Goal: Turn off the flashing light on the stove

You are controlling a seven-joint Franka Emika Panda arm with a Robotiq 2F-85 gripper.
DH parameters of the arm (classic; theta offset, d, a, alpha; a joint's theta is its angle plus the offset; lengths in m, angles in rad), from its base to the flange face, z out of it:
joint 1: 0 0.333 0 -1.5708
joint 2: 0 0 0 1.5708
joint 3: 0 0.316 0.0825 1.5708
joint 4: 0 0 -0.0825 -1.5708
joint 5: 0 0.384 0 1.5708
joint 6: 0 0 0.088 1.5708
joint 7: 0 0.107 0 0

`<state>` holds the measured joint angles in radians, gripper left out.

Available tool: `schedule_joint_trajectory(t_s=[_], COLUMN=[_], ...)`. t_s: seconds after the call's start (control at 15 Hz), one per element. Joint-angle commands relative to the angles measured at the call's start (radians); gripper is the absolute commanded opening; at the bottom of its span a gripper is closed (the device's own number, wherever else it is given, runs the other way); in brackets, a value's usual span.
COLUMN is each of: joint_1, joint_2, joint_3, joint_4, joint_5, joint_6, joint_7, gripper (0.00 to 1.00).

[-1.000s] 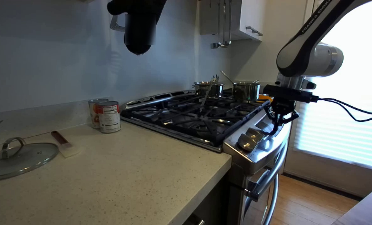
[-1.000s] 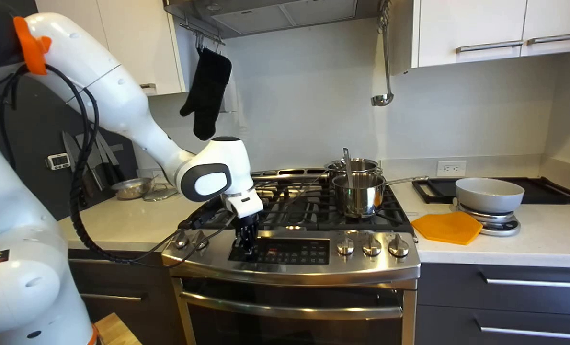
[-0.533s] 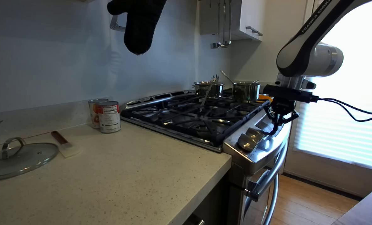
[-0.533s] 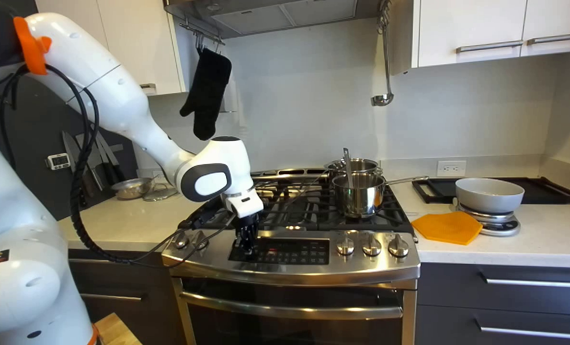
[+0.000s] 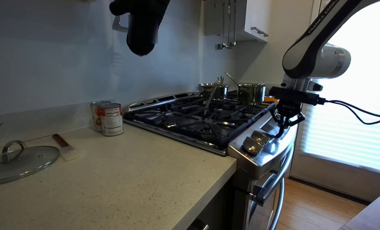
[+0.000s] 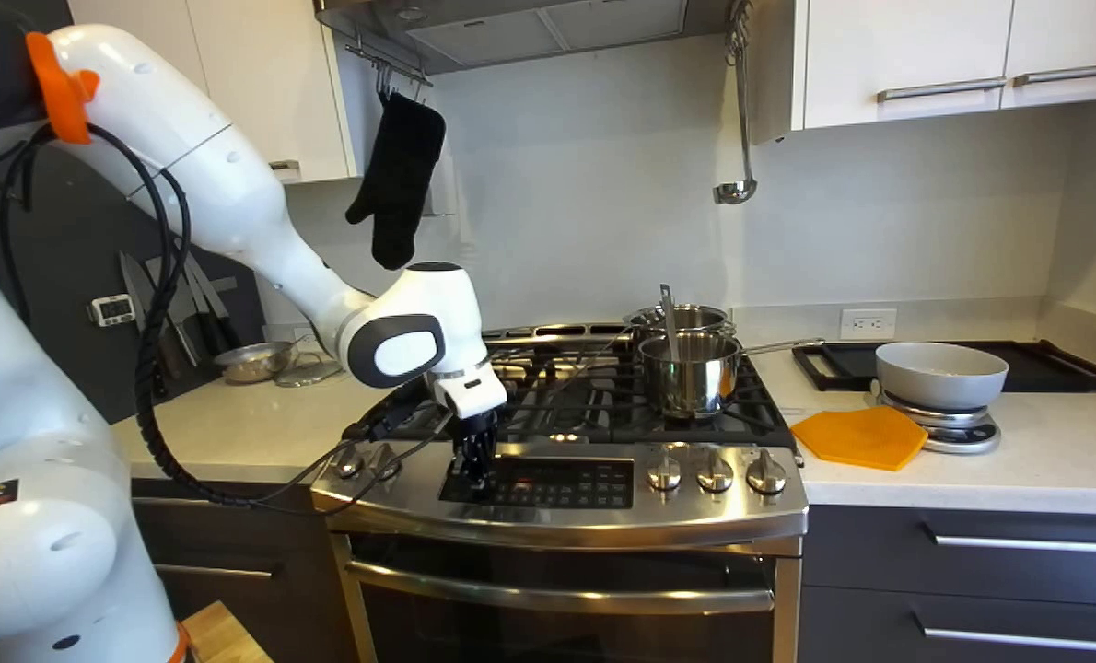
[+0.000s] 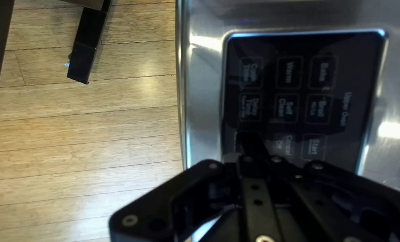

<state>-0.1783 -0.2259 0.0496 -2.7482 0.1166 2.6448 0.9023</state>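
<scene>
The stove (image 6: 401, 506) is a stainless-steel range with black grates, also in an exterior view (image 5: 255, 164). Its slanted front holds a black touch panel (image 6: 594, 483) with a small red lit spot (image 6: 523, 481). In the wrist view the panel (image 7: 351, 74) shows key labels such as Bake, Start and Cancel Off (image 7: 282, 144). My gripper (image 7: 253, 141) is shut and empty, fingers together, pointing down at the panel beside the Cancel Off label. It shows in both exterior views (image 5: 278, 135) (image 6: 480, 479), at the panel's left part. I cannot tell whether the fingertips touch. They hide keys below them.
Knobs flank the panel, on its left (image 6: 384, 460) and right (image 6: 714, 471). The oven handle (image 6: 557, 600) runs below. A steel pot (image 6: 691, 378) stands on the grates. Cans (image 5: 111, 119) and a glass lid (image 5: 27, 163) are on the counter.
</scene>
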Motion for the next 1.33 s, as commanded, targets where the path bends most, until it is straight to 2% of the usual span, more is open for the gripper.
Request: schedule_joint_trajectory(t_s=[0.0,1.07,1.27], joint_1=[0.026,0.032,0.038], joint_2=[0.069,0.075,0.001], joint_3=[-0.008,-0.015,-0.022], joint_4=[0.006,0.000,0.001], joint_5=[0.007,0.016,0.028], joint_6=[0.061,0.072,-0.004], joint_7=[-0.003,-0.017,-0.036], gripper=[0.00,0.00,0.00])
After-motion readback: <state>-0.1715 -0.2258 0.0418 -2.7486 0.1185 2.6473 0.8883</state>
